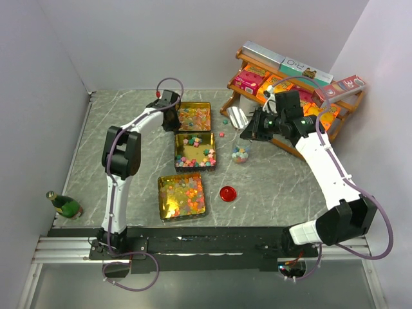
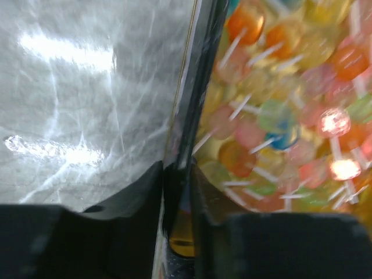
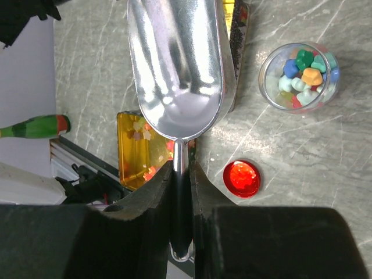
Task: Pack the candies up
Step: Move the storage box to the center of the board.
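Candy tins, scoop and cup on the marble tabletop

Three gold tins are lined up left of centre, each holding the candies: a far tin, a middle tin and a near tin. The left end effector is closing on the far tin's left wall. A metal scoop, seen empty, is gripped by its handle in the right end effector. More candies are held in a clear cup right of the middle tin, with a red lid lying nearer.
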Robot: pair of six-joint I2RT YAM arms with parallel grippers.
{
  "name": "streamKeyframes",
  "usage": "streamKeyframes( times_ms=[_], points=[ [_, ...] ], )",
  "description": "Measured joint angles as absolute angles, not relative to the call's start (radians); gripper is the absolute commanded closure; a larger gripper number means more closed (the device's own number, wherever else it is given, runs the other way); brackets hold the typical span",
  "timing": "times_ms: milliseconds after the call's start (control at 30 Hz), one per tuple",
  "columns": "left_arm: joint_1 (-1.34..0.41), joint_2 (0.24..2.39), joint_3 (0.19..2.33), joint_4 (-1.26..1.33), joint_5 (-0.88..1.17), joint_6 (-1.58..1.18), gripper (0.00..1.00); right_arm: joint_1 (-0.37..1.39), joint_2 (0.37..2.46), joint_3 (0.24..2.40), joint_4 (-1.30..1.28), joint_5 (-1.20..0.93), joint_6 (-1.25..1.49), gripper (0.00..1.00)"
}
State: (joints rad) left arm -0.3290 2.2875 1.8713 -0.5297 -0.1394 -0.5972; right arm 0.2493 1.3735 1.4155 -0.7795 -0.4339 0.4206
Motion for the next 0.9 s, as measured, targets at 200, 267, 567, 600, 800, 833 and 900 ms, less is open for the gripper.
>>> streamKeyframes(
  times_ms=[200,267,567,600,800,833,900],
  points=[
    [-0.329,2.220,1.745,-0.474,-0.094,-0.548,0.99,0.249,1.386,1.415,-0.780,-0.435,0.421,1.00],
    [-0.329,2.196,1.708,-0.464,-0.083,-0.530,0.99,0.249,1.389,1.415,-0.779,-0.438,0.422,1.00],
    [-0.329,2.112,1.575,-0.420,-0.021,-0.450,0.99,0.250,1.397,1.415,-0.779,-0.448,0.429,1.00],
    [-0.331,2.111,1.575,-0.425,-0.019,-0.440,0.99,0.251,1.397,1.415,-0.779,-0.449,0.430,1.00],
    [-0.345,2.102,1.565,-0.430,-0.035,-0.403,0.99,0.260,1.398,1.415,-0.778,-0.453,0.452,1.00],
    [-0.351,2.094,1.553,-0.429,-0.047,-0.401,0.99,0.262,1.398,1.415,-0.778,-0.453,0.453,1.00],
    [-0.364,2.076,1.529,-0.432,-0.068,-0.397,0.99,0.269,1.399,1.415,-0.779,-0.453,0.455,1.00]
  ],
)
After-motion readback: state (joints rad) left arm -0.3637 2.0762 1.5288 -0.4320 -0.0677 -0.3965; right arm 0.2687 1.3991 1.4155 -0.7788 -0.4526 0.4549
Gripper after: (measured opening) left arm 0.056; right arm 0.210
